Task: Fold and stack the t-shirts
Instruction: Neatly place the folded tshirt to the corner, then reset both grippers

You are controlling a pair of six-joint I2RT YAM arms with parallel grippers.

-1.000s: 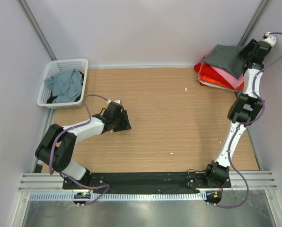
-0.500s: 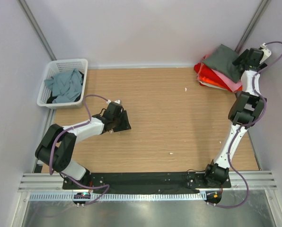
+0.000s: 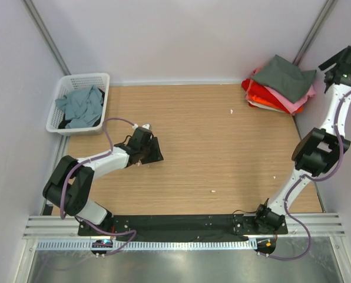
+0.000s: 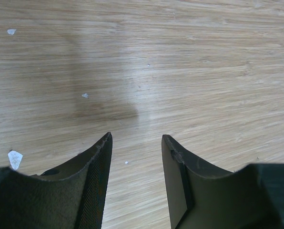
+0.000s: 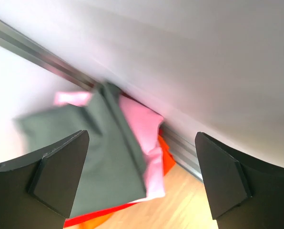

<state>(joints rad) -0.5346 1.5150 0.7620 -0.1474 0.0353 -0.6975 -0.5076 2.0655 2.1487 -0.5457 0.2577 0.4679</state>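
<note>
A stack of folded t-shirts sits at the table's far right corner: a dark charcoal-grey shirt (image 3: 286, 75) on top, then pink (image 3: 297, 97), red (image 3: 259, 89) and orange (image 3: 277, 105). The right wrist view shows the grey shirt (image 5: 92, 157), pink (image 5: 149, 138) and orange (image 5: 167, 155) from above. My right gripper (image 3: 342, 63) is open and empty, raised to the right of the stack near the wall. A dusty teal-grey shirt (image 3: 81, 106) lies crumpled in the white basket (image 3: 101, 79). My left gripper (image 3: 154, 148) is open and empty, low over bare wood (image 4: 137, 143).
The white lattice basket stands at the far left corner. Walls and metal posts (image 3: 310, 32) close in the table at the back and sides. Small white specks (image 3: 212, 190) lie on the wooden tabletop (image 3: 222, 153).
My right gripper has let go of the grey shirt, leaving it on top of the stack, and has lifted away to the right. The left arm has not moved.
</note>
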